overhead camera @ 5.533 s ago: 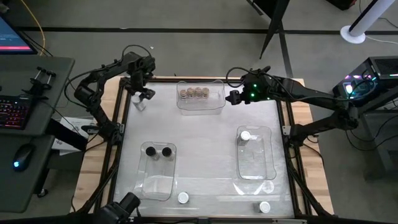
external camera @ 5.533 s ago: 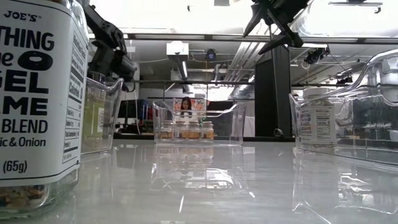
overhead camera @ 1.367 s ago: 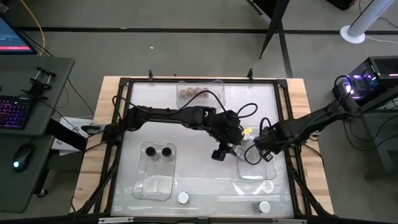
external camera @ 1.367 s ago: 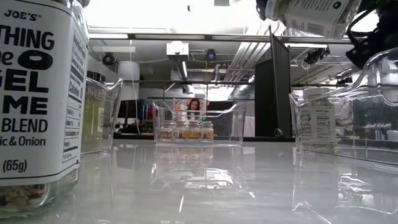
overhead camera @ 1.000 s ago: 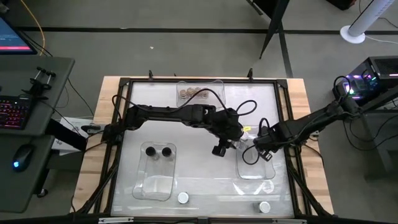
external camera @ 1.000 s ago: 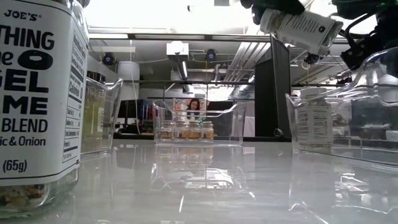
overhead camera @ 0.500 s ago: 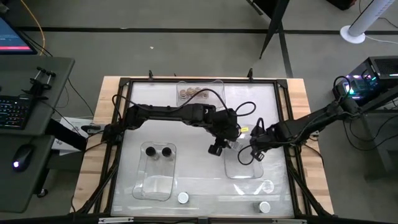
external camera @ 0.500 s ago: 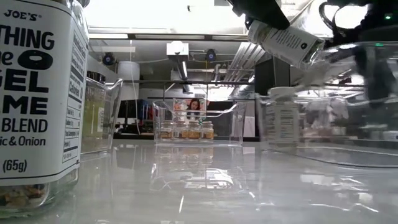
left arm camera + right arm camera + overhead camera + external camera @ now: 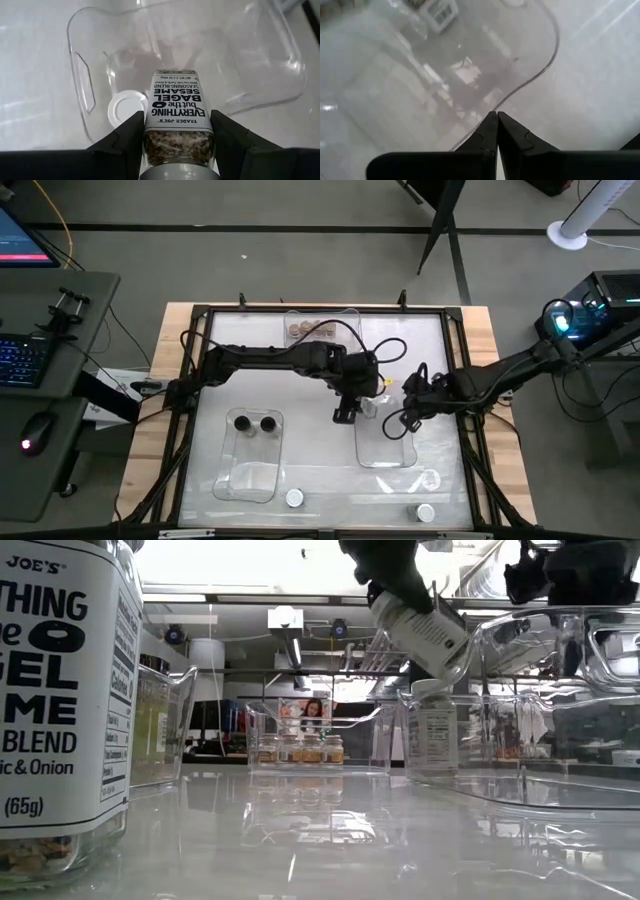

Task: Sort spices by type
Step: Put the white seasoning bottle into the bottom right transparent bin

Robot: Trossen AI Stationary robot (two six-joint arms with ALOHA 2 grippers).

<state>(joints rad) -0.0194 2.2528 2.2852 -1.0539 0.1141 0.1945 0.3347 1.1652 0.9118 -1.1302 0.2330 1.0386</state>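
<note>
The left pincer (image 9: pixel 177 150) is clamped on a small cylindrical glass spice jar with a white label reading "Everything but the Bagel Sesame" (image 9: pixel 178 112), holding it tilted in the air over the far-left end of a large clear rectangular plastic bin (image 9: pixel 388 442) at the middle-right of the pale desk (image 9: pixel 320 380). Inside that bin, beside the held jar, a white-lidded spice jar (image 9: pixel 127 107) stands upright. The right pincer (image 9: pixel 496 131) has its fingers pressed together on the thin clear rim of the same bin, at its right side, and the bin rests flat on the desk in the low view. Two black-lidded spice jars (image 9: pixel 254 423) stand in a second clear bin (image 9: pixel 252 455) at front left, and a row of tan-lidded spice jars (image 9: pixel 300 749) sits in a third clear bin (image 9: pixel 380 735) at the far edge. Two more white-lidded jars (image 9: pixel 295 498) stand loose on the desk near the front edge.
</note>
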